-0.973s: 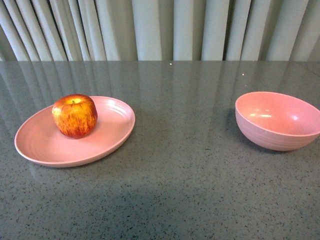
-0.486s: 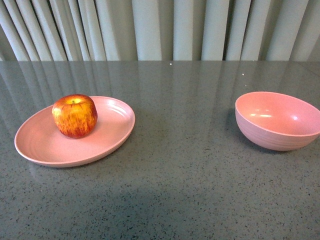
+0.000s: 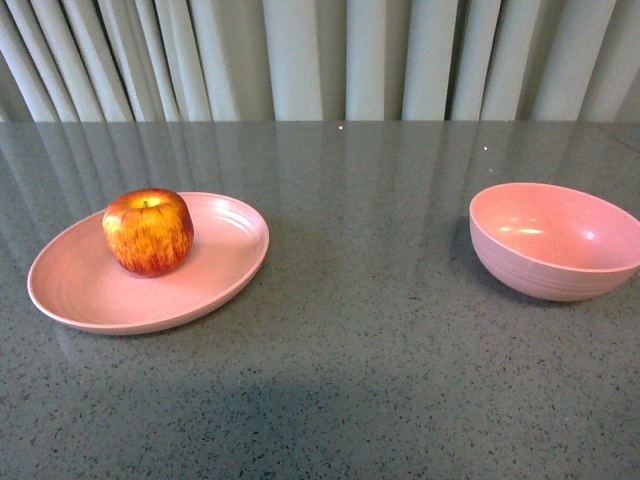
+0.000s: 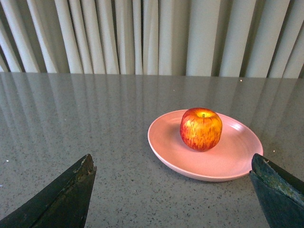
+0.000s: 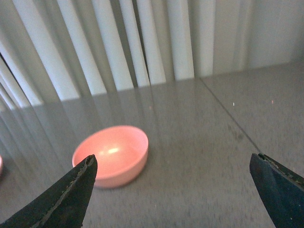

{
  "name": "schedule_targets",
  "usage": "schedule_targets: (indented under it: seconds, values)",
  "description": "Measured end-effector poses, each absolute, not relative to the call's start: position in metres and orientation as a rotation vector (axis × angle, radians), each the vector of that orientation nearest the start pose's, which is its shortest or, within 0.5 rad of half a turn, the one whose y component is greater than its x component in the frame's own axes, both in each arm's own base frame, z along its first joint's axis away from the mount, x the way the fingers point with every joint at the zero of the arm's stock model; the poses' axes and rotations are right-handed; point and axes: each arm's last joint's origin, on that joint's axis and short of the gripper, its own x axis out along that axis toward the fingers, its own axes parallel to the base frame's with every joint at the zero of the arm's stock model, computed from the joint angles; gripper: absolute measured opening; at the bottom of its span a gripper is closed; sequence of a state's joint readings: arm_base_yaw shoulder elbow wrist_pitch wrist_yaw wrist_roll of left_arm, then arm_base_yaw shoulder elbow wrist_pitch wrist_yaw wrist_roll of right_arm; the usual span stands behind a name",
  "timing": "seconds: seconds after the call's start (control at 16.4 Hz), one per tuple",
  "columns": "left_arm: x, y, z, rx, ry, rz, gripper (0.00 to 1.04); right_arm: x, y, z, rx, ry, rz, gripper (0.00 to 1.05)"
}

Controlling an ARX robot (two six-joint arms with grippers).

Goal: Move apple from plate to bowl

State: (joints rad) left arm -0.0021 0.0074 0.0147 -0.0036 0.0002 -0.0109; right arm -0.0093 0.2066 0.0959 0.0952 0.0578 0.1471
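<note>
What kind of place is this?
Probably an indoor room set up for testing, not a real kitchen: a grey speckled table stands before pale pleated curtains, and in view it holds an apple on a pink plate and an empty pink bowl.

apple (image 3: 148, 232) glossy | plate (image 3: 80, 290) matt, perhaps plastic | table (image 3: 360, 380) polished, speckled

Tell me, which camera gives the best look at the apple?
The left wrist view: the apple appears large there, whole, stem showing, sitting on the plate. The front view also shows it whole and about as large. The right wrist view misses it, showing the bowl instead.
</note>
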Motion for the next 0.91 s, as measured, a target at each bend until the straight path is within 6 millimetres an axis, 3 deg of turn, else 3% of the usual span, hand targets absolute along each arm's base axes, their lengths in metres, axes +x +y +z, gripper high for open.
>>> schedule_targets:
  seconds: [0.18, 0.36, 0.49, 0.61, 0.73, 0.91]
  values:
    - [0.097, 0.000, 0.168, -0.011, -0.004, -0.002, 0.98, 0.145, -0.005, 0.238, 0.147, -0.072, -0.018, 0.98]
    - [0.097, 0.000, 0.168, -0.011, -0.004, -0.002, 0.98, 0.221, 0.002, 0.264, 0.131, 0.076, 0.015, 0.98]
    - [0.097, 0.000, 0.168, -0.011, -0.004, -0.002, 0.98, 0.273, 0.012, 0.255, 0.103, 0.250, 0.016, 0.98]
    - [0.097, 0.000, 0.168, -0.011, -0.004, -0.002, 0.98, 0.312, 0.016, 0.237, 0.092, 0.408, -0.001, 0.98]
    - [0.097, 0.000, 0.168, -0.011, -0.004, -0.002, 0.98, 0.337, 0.016, 0.216, 0.081, 0.527, -0.031, 0.98]
    - [0.097, 0.000, 0.168, -0.011, -0.004, -0.002, 0.98, 0.352, 0.017, 0.194, 0.080, 0.630, -0.045, 0.98]
